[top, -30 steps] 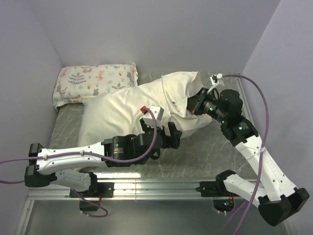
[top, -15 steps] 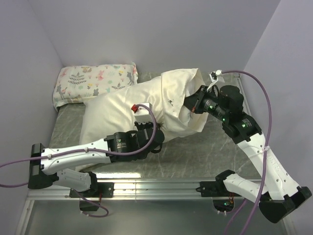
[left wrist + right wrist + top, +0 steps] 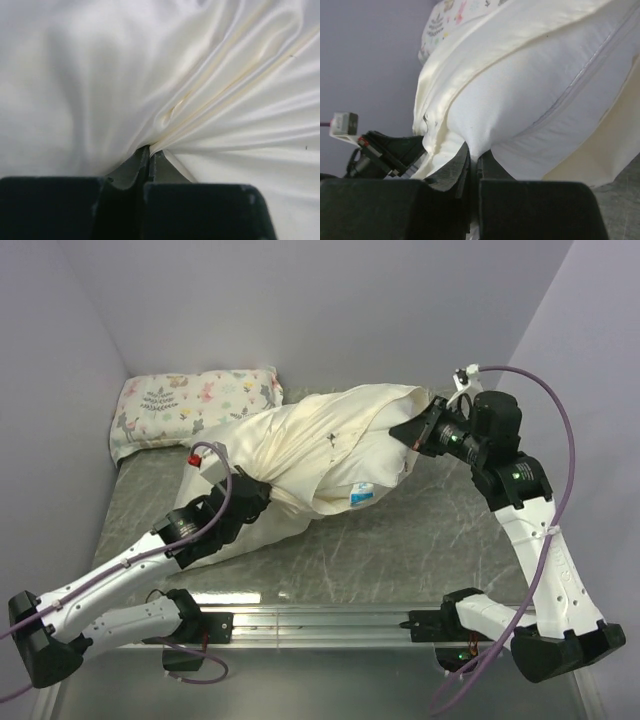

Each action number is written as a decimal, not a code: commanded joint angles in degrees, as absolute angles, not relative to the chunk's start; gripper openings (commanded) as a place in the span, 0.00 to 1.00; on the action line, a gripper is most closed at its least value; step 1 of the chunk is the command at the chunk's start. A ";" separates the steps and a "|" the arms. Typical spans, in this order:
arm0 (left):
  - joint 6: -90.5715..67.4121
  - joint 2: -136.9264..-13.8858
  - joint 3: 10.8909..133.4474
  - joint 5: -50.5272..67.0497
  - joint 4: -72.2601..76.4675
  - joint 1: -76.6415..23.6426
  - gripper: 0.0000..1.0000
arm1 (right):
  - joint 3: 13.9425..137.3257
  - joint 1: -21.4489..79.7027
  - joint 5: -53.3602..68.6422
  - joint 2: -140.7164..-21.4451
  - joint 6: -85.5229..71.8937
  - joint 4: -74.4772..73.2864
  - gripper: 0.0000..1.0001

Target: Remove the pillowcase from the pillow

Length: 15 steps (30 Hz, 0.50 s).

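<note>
The cream, glossy pillowcase (image 3: 320,430) lies stretched and bunched across the middle of the table, pulled taut between both grippers. My left gripper (image 3: 260,492) is shut on a gathered fold of the pillowcase (image 3: 215,100) partway along it, with creases fanning out from the closed jaws (image 3: 150,150). The white matte pillow (image 3: 335,490) bulges out along the near side, and its small blue label (image 3: 362,496) shows. My right gripper (image 3: 412,430) is shut on a pinch of the pillow (image 3: 530,90), just beside the pillowcase (image 3: 470,45) edge.
A small pillow printed with animals and leaves (image 3: 190,405) lies in the back left corner against the lavender walls. The grey marbled table top (image 3: 430,540) shows on the near right. A metal rail (image 3: 320,620) runs along the near edge.
My left gripper shut on the pillowcase and drew back to the left. The right gripper moved right and away with the pillow. The fabric stretched out between them and the blue label came into view.
</note>
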State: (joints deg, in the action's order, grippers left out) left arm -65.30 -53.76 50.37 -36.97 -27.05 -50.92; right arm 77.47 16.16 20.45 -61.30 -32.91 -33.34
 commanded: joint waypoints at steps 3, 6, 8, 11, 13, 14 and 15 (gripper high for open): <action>-63.90 -55.10 48.25 -42.36 -42.09 -41.85 0.01 | 80.26 8.44 22.76 -56.61 -36.02 -20.66 0.00; -62.76 -56.60 48.25 -41.23 -42.37 -37.02 0.01 | 76.75 7.91 24.26 -55.64 -36.82 -18.64 0.00; -61.09 -56.69 47.99 -39.30 -41.14 -35.08 0.00 | 75.07 7.91 25.75 -54.85 -37.00 -17.06 0.00; -56.26 -55.90 48.16 -34.81 -34.73 -35.07 0.01 | 70.33 9.57 27.95 -52.66 -36.39 -15.73 0.00; -54.15 -56.51 49.48 -33.14 -33.14 -35.16 0.05 | 67.43 13.26 25.85 -50.81 -34.81 -15.82 0.00; -53.27 -57.04 51.48 -32.44 -32.87 -35.16 0.06 | 65.59 14.75 24.01 -49.76 -34.63 -15.30 0.00; -52.74 -57.56 52.63 -32.08 -33.13 -35.16 0.08 | 61.22 16.77 22.95 -47.57 -34.72 -14.60 0.00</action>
State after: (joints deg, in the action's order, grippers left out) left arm -59.61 -56.05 50.02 -24.86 -28.47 -38.20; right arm 64.77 13.85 27.22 -54.96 -36.07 -25.96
